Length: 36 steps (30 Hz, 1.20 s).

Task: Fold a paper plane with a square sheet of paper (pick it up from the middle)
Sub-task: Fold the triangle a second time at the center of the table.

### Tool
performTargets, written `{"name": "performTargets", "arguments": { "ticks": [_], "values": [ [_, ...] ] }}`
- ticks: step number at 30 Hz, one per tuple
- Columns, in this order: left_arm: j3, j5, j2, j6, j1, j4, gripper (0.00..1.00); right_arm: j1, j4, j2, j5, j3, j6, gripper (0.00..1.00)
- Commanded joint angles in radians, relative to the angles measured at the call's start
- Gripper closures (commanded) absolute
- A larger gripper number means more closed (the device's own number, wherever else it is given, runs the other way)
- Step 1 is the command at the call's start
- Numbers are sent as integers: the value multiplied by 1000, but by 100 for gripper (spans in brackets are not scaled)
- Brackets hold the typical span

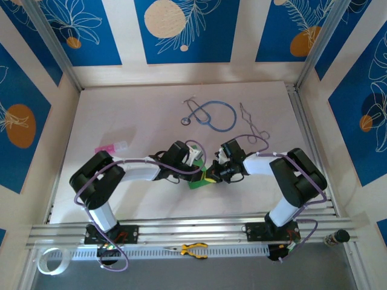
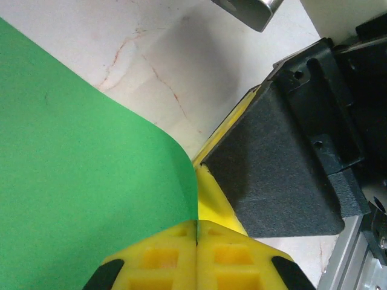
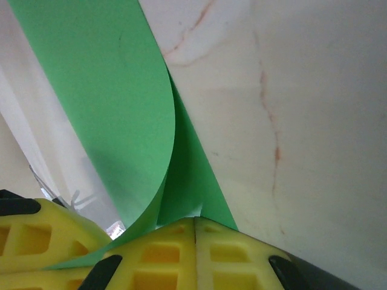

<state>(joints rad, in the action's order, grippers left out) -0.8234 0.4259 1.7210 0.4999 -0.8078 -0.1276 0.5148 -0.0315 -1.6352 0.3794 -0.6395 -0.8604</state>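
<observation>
Top external: table (image 1: 121, 109), both arms bent inward, wrists meeting near centre front. Blue stethoscope (image 1: 211, 115) lies further back, well apart from the work. The square sheet of paper (image 1: 196, 183) sits between the two wrists, mostly hidden under them, with a green corner poking out toward the near edge.

Left wrist view: the sheet (image 2: 78, 181) curves up off the table. Its edge runs into the seam of the left gripper (image 2: 196, 241), whose fingers are pressed together on it.

Right wrist view: the right gripper (image 3: 195, 241) is likewise closed, pinching the sheet (image 3: 121, 90) where two green layers bend and converge. The grippers are just beside each other.

Yellow-handled pliers (image 1: 193, 249) on the front rail and the pink and white piece (image 1: 110, 147) at left are both out of play.

Handling call: the paper is light and floppy, creases for good, and will likely tear if the two pinches pull apart. Grip near the edge with the fingertips, move both arms in sync, and don't let the pads slide.
</observation>
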Motion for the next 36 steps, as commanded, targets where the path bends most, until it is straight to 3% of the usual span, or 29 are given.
{"name": "performTargets", "arguments": {
  "ticks": [1, 18, 36],
  "values": [
    [-3, -23, -29, -6, 11, 6, 100, 3, -83, -11, -55, 20, 48, 95],
    [21, -148, -45, -17, 46, 95, 100, -17, -146, 3, -58, 12, 86, 95],
    [34, -176, -46, -3, 58, 85, 100, 10, -167, 4, -74, -1, 42, 95]
  ]
}}
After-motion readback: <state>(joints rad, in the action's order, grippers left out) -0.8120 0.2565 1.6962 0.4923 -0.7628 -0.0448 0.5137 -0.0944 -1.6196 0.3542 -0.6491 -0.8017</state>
